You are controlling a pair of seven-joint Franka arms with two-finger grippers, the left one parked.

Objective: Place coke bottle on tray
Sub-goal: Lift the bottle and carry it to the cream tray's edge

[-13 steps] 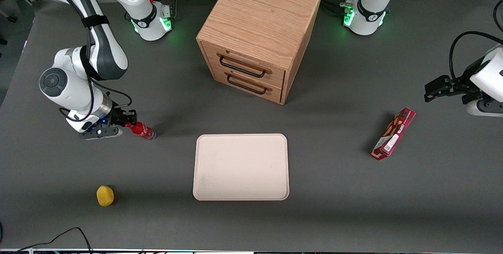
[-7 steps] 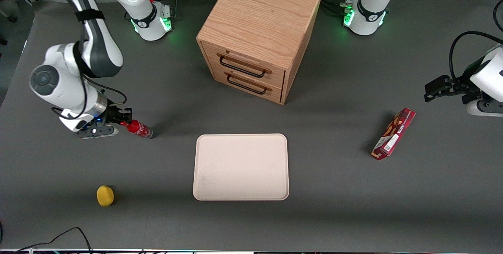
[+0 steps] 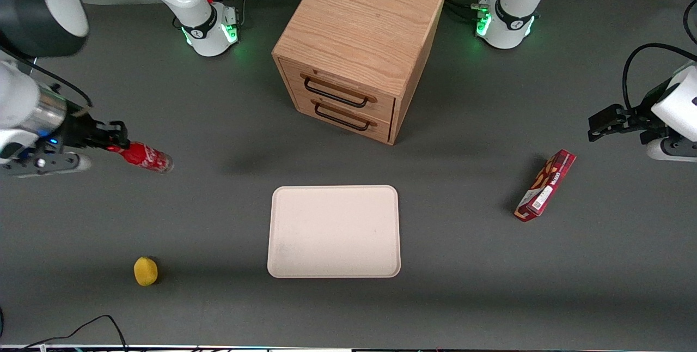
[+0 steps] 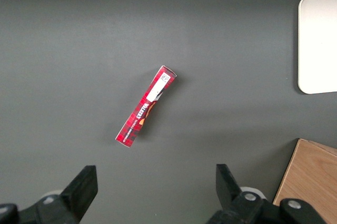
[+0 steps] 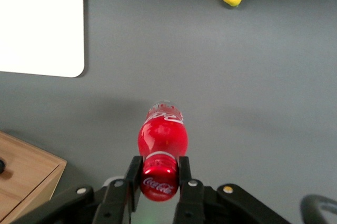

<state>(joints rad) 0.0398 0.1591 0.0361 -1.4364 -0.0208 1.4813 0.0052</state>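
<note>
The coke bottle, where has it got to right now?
The coke bottle hangs above the table at the working arm's end, held by its cap in the gripper. It is not on the tray, and is nearer to the front camera than the yellow object.

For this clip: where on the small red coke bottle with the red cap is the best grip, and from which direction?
At the cap end, coming in along the bottle's length, as here: the gripper is shut on the small red coke bottle with one finger on each side of its narrow red cap. The cap fits between the fingers; the body looks wider. The bottle hangs clear of the cream-beige tray.
</note>
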